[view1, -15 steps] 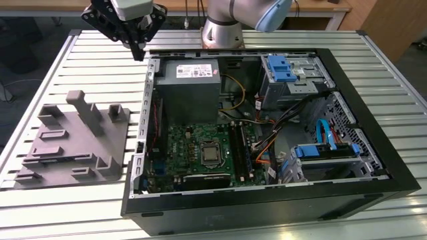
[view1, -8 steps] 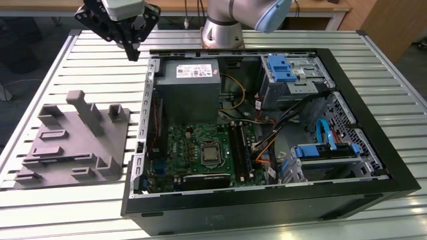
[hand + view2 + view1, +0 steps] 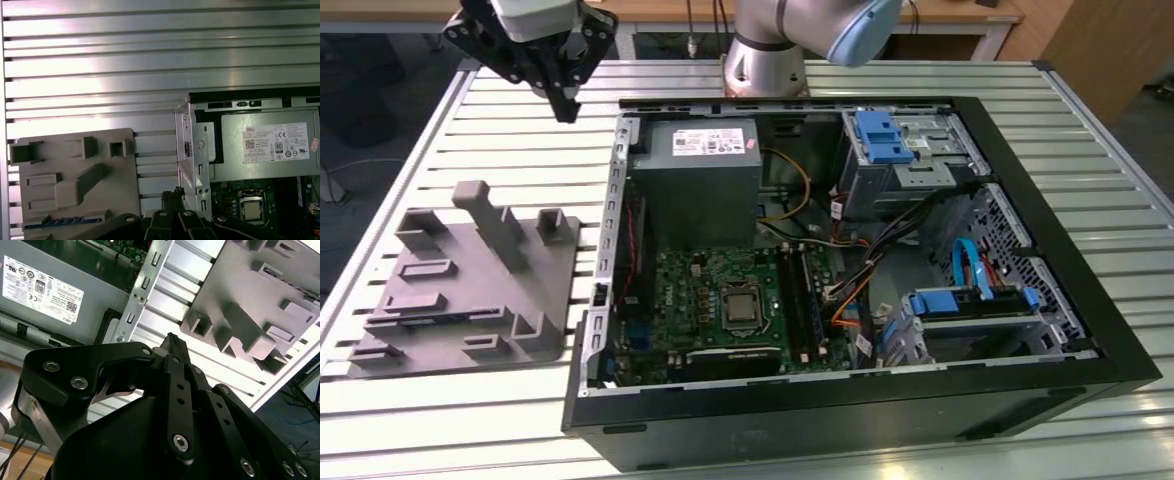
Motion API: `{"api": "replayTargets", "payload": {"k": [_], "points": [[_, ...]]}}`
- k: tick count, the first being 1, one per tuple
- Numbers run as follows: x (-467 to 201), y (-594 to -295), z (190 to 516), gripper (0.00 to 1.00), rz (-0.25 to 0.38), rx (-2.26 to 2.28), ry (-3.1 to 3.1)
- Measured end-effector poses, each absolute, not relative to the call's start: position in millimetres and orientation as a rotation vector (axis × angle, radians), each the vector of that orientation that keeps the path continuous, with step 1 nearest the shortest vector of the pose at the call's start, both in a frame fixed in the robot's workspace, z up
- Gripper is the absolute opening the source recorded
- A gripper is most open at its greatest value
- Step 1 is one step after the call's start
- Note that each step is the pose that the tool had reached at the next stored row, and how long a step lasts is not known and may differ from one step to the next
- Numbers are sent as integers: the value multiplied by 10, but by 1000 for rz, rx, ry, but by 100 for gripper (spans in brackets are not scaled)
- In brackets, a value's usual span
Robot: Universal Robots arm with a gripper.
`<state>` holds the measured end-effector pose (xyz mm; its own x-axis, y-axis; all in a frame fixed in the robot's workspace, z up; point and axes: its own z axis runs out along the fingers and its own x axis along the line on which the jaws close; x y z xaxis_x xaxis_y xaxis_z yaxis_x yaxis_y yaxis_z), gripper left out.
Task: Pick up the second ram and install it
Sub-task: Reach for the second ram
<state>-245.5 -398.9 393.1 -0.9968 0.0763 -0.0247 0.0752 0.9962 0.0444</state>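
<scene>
The second ram [image 3: 65,221] is a thin bluish stick lying flat in a groove of the grey holder block [image 3: 75,175], at the block's end farthest from the power supply. My gripper [image 3: 567,108] hangs high over the slatted table, off the computer case's back corner on the exterior view's left, well apart from the ram. Its black fingers [image 3: 173,344] meet at the tips with nothing between them, and the same tips [image 3: 172,196] show in the first wrist view. The green motherboard [image 3: 720,300] with its long black slots [image 3: 798,300] lies inside the open case.
The open black case [image 3: 1067,300] fills the middle of the table, with a grey power supply [image 3: 696,180], blue drive brackets [image 3: 881,135] and loose cables [image 3: 854,290] inside. The holder block [image 3: 467,280] has upright posts. Bare slats [image 3: 467,120] lie beneath the gripper.
</scene>
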Motion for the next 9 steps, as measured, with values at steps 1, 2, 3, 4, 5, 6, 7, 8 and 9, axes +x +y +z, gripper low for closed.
{"api": "replayTargets", "payload": {"k": [1,2,3,4,5,6,7,8,9], "points": [[-2483,-3989,3930,10,68,118,3112],[-2509,-3989,3930,10,68,118,3112],[-2528,-3989,3929,10,68,118,3112],[-2545,-3989,3929,10,68,118,3112],[-2560,-3989,3929,10,68,118,3112],[-2575,-3989,3928,10,68,118,3112],[-2590,-3989,3927,10,68,118,3112],[-2605,-3989,3926,10,68,118,3112],[-2619,-3989,3925,10,68,118,3112]]}}
